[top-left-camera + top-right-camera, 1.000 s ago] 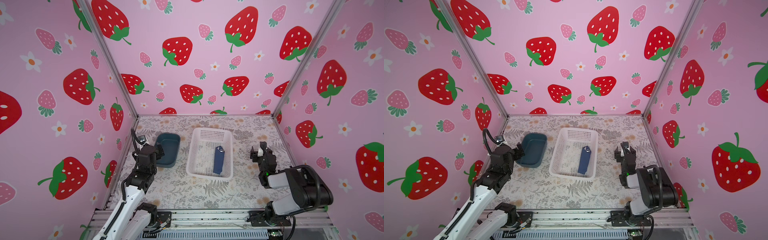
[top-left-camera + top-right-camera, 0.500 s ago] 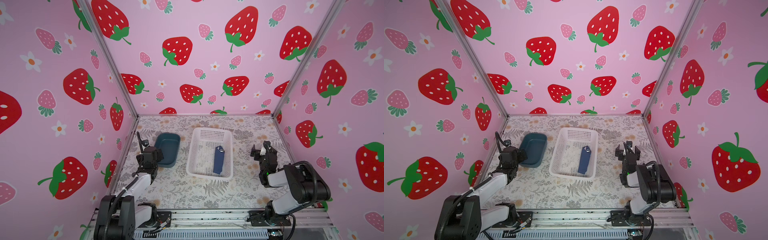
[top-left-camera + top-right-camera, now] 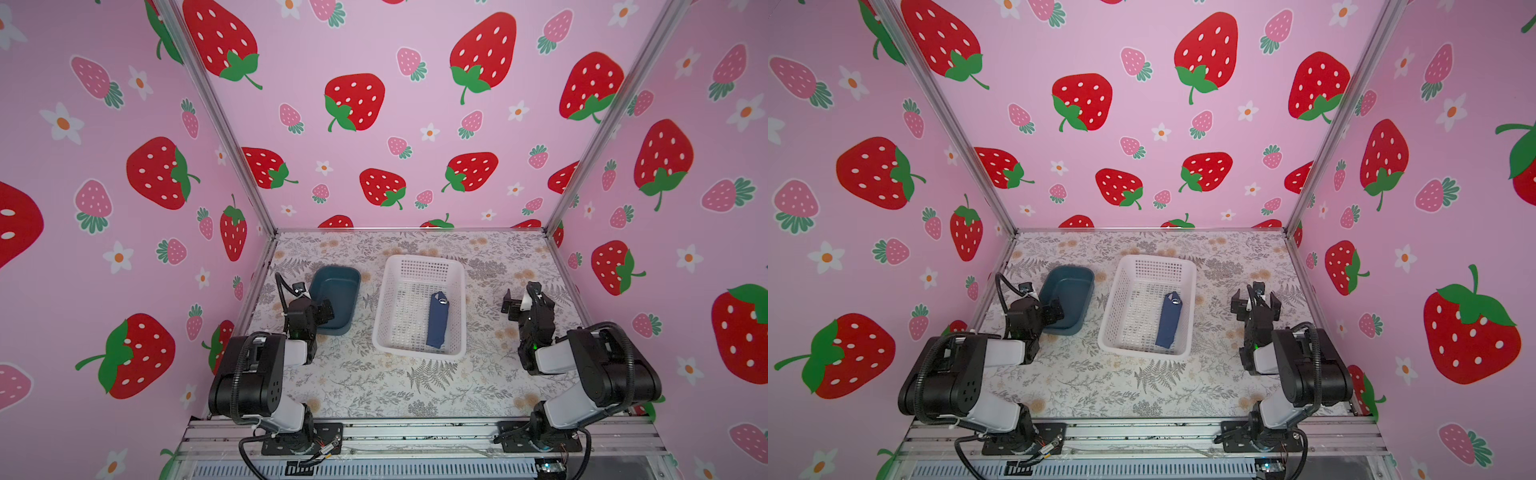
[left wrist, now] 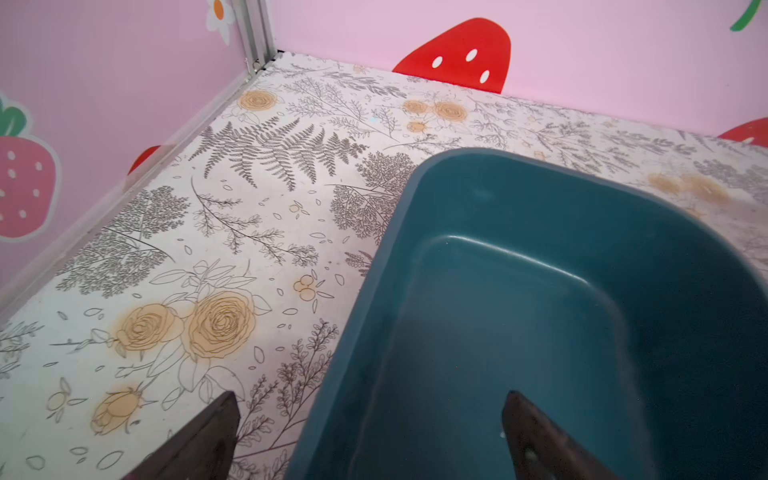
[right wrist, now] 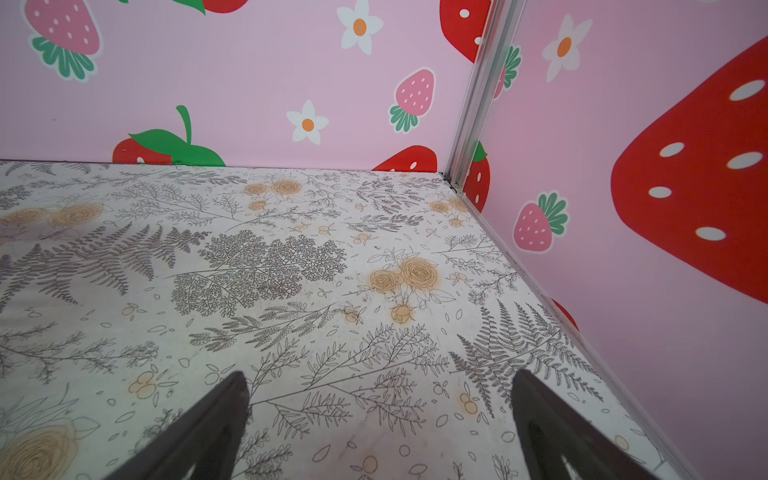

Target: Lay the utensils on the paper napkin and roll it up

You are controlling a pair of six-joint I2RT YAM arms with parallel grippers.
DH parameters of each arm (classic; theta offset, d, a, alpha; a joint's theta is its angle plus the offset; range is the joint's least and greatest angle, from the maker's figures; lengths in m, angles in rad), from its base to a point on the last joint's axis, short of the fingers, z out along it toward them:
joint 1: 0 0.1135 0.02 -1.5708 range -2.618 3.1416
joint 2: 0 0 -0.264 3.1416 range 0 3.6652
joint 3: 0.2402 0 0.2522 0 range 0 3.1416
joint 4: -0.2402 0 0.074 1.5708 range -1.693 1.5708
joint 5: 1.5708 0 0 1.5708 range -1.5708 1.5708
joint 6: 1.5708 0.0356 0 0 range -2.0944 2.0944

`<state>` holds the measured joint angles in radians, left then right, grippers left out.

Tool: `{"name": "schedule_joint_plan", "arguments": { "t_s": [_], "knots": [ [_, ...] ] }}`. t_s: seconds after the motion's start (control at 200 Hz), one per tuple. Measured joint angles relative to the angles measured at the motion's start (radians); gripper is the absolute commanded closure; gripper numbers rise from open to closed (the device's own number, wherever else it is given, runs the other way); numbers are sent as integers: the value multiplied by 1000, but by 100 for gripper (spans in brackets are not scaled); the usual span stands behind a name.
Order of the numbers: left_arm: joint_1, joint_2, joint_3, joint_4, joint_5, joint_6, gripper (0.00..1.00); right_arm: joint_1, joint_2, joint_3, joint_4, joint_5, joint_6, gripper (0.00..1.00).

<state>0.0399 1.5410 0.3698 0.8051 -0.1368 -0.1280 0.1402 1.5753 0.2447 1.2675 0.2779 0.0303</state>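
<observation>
Since a second ago the left arm (image 3: 249,374) has folded back over its base, its bulk now low at the front of the table (image 3: 374,386). The left gripper (image 3: 323,311) has stayed by the teal tub (image 3: 336,286). The right arm (image 3: 602,370) has barely shifted, but the right gripper (image 3: 1255,298) now stands wider than it did. The white basket (image 3: 388,307) and the paper napkin (image 3: 437,322) lie where they lay.

Both grippers are spread wide and hold nothing. In the left wrist view the left gripper (image 4: 370,399) straddles the tub's (image 4: 540,291) near rim. One finger is over the hollow, the other over bare table outside it. Past that outer finger the floral surface runs free to the left side wall (image 4: 104,104) and the far corner.

The napkin, rolled into a dark blue tube, lies inside the basket along the wall nearer the right gripper. It is inward of that gripper and well apart from its fingers (of the utensils (image 3: 443,300) only a small pale glossy tip shows, at the roll's far end). A strip of bare table separates basket and right gripper.

In the right wrist view the right gripper (image 5: 380,378) hangs over open table. The way ahead is free up to the back wall (image 5: 249,104), and the right side wall (image 5: 665,208) runs near on its outer side.
</observation>
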Motion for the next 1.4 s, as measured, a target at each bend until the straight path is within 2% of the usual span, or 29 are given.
{"name": "schedule_joint_plan", "arguments": {
  "t_s": [0.29,1.401],
  "knots": [
    [-44,0,32,-2,-45,23,1,0,0,0,0,1,0,0],
    [-56,0,35,-11,-73,45,1,0,0,0,-1,1,0,0]
  ]
}}
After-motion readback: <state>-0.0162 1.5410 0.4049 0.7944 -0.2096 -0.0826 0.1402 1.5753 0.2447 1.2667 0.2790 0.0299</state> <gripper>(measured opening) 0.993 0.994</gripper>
